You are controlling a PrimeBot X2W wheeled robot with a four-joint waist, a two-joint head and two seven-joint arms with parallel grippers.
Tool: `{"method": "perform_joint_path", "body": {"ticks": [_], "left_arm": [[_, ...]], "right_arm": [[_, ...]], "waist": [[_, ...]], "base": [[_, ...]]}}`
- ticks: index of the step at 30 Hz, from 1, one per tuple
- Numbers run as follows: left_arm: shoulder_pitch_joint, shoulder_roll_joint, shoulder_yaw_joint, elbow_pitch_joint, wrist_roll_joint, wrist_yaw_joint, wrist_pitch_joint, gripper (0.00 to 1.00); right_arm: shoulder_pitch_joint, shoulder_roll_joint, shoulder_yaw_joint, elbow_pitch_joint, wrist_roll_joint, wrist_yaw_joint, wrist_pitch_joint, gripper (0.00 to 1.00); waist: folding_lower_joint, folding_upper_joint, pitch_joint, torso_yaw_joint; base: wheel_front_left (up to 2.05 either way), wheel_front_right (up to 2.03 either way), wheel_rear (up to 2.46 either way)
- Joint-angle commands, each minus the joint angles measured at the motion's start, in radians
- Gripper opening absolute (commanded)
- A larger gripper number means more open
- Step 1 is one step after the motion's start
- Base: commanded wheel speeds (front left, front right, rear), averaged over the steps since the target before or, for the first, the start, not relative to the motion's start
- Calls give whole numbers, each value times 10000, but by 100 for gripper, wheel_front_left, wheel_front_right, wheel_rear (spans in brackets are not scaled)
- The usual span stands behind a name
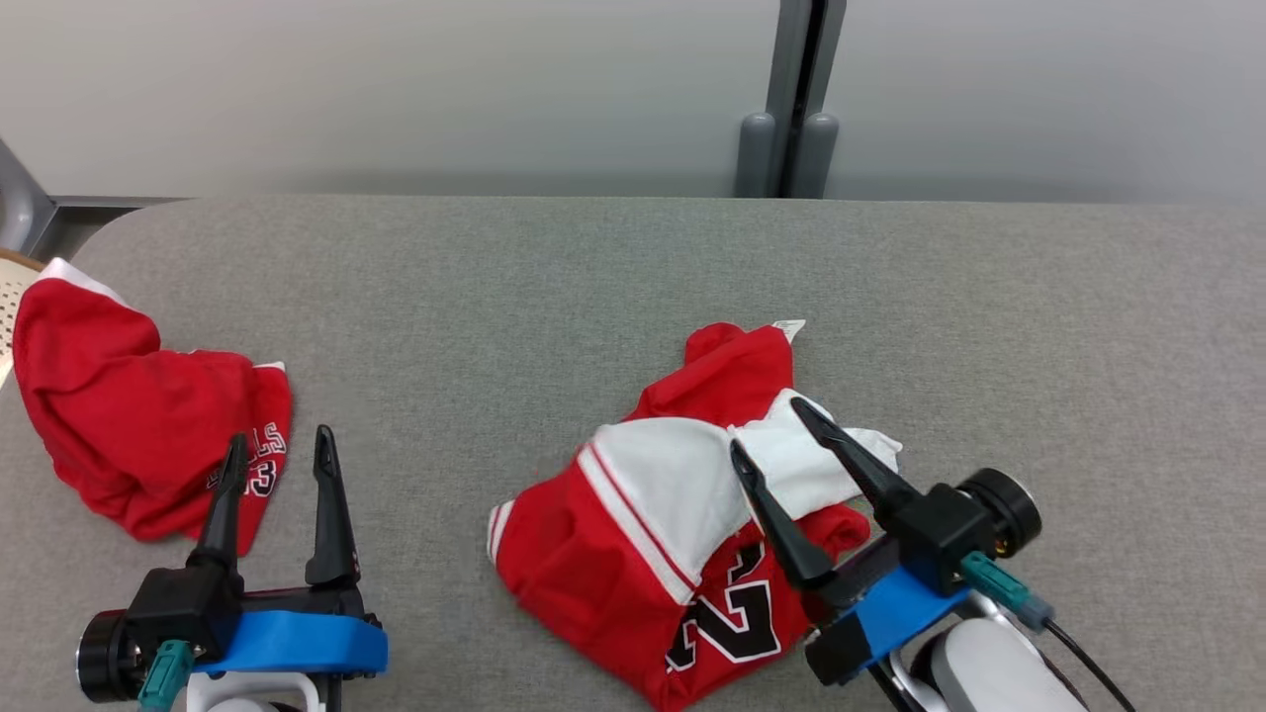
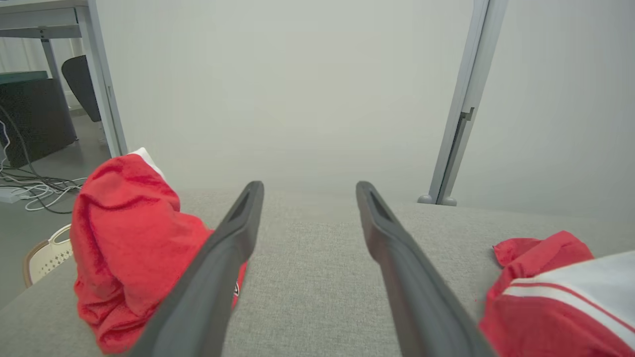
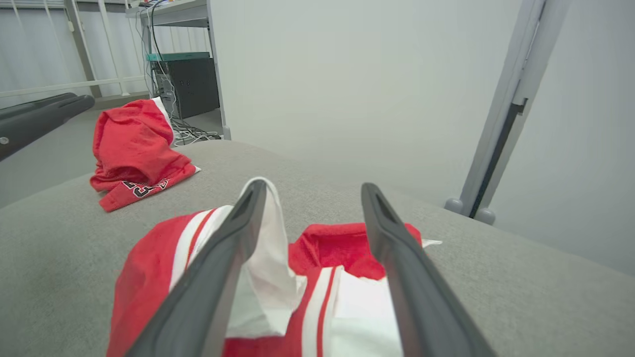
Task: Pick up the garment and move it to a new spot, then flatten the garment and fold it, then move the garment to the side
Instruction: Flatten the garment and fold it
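Observation:
A crumpled red and white garment (image 1: 633,554) with a black number lies in a heap on the grey padded table (image 1: 593,277), right of centre. My right gripper (image 1: 767,427) stands open just over the heap's white part. In the right wrist view that right gripper (image 3: 313,185) has its jaws wide apart. A white fold (image 3: 270,258) rises between them and leans on the left finger, and nothing is clamped. My left gripper (image 1: 280,436) is open at the lower left, apart from the heap. In the left wrist view the left gripper (image 2: 310,186) points along bare table, with the garment (image 2: 555,297) at the lower right.
A second crumpled red garment (image 1: 129,425) lies near the table's left edge, just left of my left gripper, and shows again as a red garment (image 2: 124,238) and red garment (image 3: 134,144). A grey partition wall with a post (image 1: 791,148) backs the table. A chair (image 1: 15,297) stands past the left edge.

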Motion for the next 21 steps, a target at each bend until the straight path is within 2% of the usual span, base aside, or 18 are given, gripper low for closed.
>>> {"method": "perform_joint_path", "body": {"ticks": [1,21], "left_arm": [[94,7,8,-47,67,30,-26,100],[262,7,-89,-14,195,-41,-26,100]], "right_arm": [[405,26,-303,-221,-119,5,-33,100],[2988,453,-3171,-1414,-447,5,-33,100]], "waist": [[0,-1,-44,-165],[0,-1,-253,-784]], "base": [[0,0,0],[0,0,0]]}}
